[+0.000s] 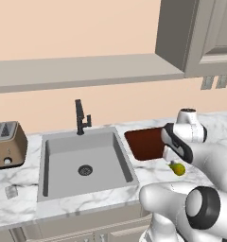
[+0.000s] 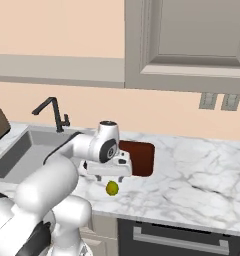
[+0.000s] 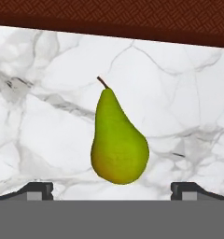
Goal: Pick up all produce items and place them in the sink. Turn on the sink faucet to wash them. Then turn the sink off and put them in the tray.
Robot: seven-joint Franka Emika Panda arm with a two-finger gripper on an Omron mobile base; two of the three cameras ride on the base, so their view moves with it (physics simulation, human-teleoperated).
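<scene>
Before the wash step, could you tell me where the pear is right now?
The pear lies on the marble counter, just in front of the tray and right of the sink.

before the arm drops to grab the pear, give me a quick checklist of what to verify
1. Tool open wide: ok, its tips stand far apart, either side of the pear.
2. Pear centred between the tips: ok.
3. Pear lying free on the marble counter, nothing touching it: ok.
4. Tool low enough to close: not yet.
5. Sink basin bare for the drop: ok.
6. Faucet off: ok, no water seen.
</scene>
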